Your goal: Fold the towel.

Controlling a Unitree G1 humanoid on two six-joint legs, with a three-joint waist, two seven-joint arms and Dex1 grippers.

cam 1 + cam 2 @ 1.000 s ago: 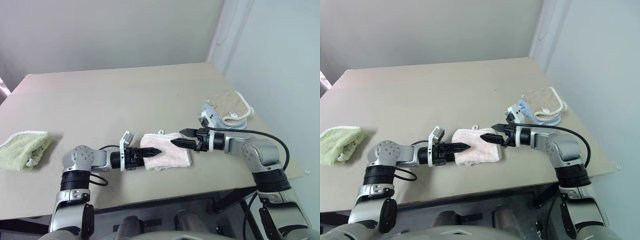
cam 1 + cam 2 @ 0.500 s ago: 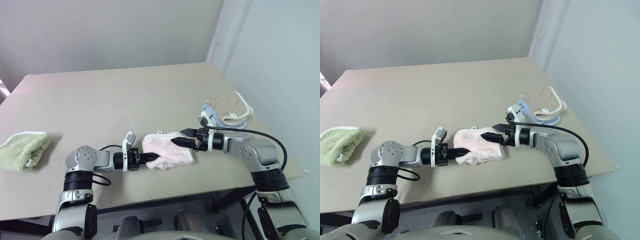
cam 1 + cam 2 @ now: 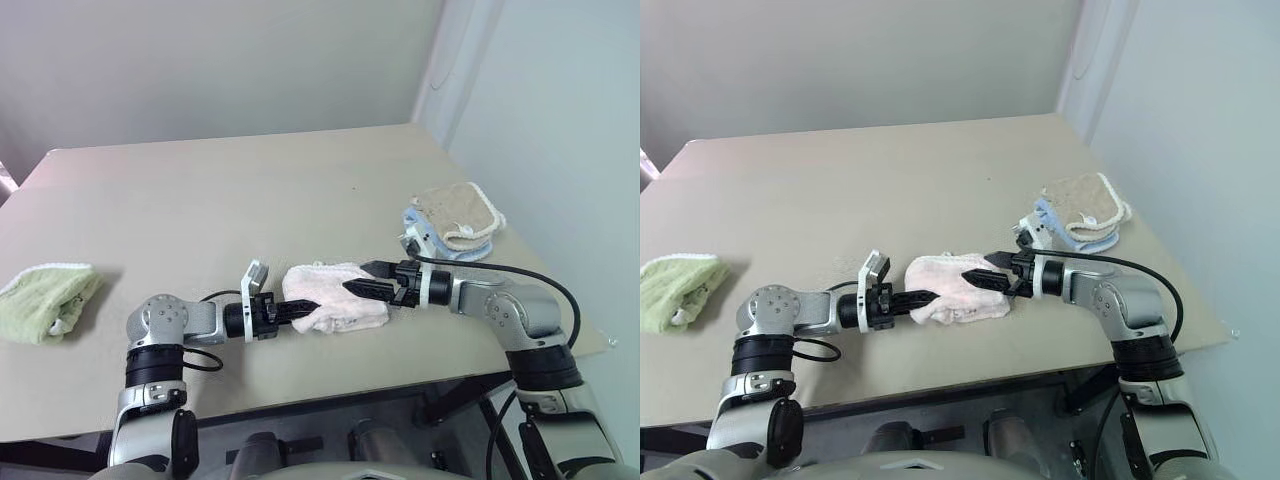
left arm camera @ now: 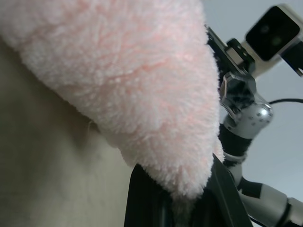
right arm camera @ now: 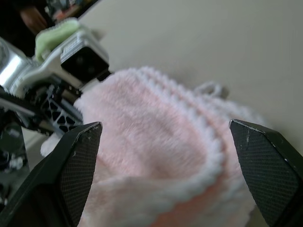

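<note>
The pale pink towel (image 3: pixel 330 290) lies bunched near the table's front edge, between my two grippers. My left gripper (image 3: pixel 304 309) comes in from the left and is shut on the towel's left edge, holding that edge a little off the table. In the left wrist view the pink pile (image 4: pixel 118 71) hangs over the closed black fingers (image 4: pixel 147 203). My right gripper (image 3: pixel 362 277) is at the towel's right side, open, its fingertips over the cloth. In the right wrist view its fingertips (image 5: pixel 80 156) stand wide apart over the towel's white stitched edge (image 5: pixel 208 156).
A light green towel (image 3: pixel 45 298) lies at the table's left edge. A tan towel on a blue one (image 3: pixel 455 215) sits at the right, just behind my right arm. The table's front edge (image 3: pixel 330 385) runs close below both grippers.
My left gripper has shut on the towel's left edge and raised it slightly, bunching the cloth. The right gripper has stayed open in place.
</note>
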